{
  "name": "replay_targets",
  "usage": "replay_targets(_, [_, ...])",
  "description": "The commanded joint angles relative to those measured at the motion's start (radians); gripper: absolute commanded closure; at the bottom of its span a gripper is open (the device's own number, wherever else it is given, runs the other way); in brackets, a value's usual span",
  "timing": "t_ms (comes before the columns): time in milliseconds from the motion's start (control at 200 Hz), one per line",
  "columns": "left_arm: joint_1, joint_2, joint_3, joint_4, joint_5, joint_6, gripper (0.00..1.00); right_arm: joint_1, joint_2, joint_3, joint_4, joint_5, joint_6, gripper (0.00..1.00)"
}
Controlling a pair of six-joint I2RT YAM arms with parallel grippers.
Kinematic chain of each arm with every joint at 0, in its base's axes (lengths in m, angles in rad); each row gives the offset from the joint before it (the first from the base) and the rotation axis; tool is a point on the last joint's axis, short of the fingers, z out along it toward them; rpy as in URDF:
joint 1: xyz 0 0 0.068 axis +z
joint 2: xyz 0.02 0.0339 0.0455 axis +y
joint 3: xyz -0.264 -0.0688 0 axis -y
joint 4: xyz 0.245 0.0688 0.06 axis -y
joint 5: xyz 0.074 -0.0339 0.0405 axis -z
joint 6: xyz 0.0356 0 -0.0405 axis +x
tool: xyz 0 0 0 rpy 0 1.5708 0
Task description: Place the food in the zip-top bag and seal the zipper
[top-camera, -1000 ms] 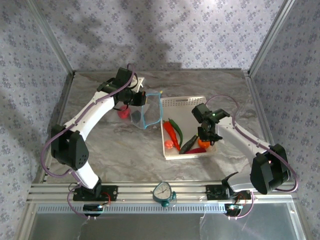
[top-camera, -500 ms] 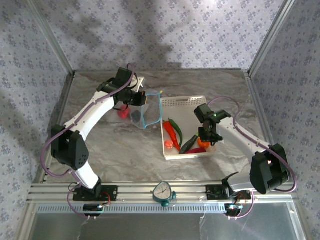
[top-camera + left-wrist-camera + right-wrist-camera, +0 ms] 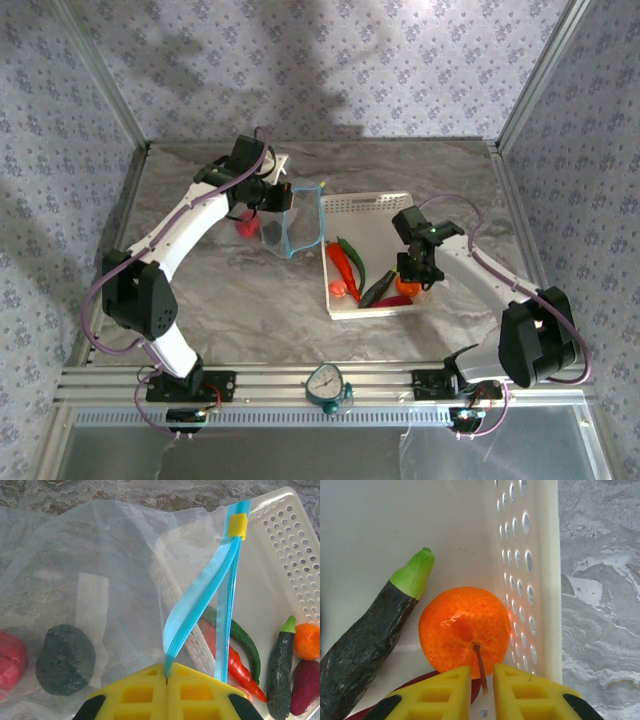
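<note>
Jaws of right claw [image 3: 481,672] have narrowed, apart around stem [image 3: 478,662] of orange [image 3: 457,625]; left claw [image 3: 166,674] stays clamped on zipper [image 3: 226,560].

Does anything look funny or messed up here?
Yes. The right gripper straddles only the thin stem of the orange, not its body, in a corner of the basket. A hold there may slip.

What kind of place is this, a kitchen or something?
Probably a robot test booth, not a kitchen: two arms bolted to a metal rail, patterned walls closing in a marble-look table, and toy food in a basket.
</note>
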Motion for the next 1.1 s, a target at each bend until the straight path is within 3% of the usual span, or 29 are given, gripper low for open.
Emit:
replay_targets(0, [0.007,-0.011,0.018,0.01,0.016,0.013,0.98,-0.006,0.013,-0.018,-0.001,-0.016,-0.013,0.82])
replay_targets(175, [0.008,-0.008,0.018,0.009,0.017,0.014,0.98,-0.009,0.015,-0.022,0.004,-0.012,-0.014,0.9])
replay_targets(265, [0.007,-0.007,0.017,0.01,0.016,0.012,0.98,-0.012,0.014,-0.025,0.003,-0.01,-0.013,1.0])
replay_targets(595, [0.01,-0.007,0.011,0.01,0.016,0.013,0.99,-0.004,-0.016,0.009,0.028,-0.034,-0.033,1.0])
replay_targets(1094, [0.01,0.009,0.021,0.01,0.02,0.008,0.99,0.052,-0.081,0.236,0.059,-0.062,-0.09,1.0])
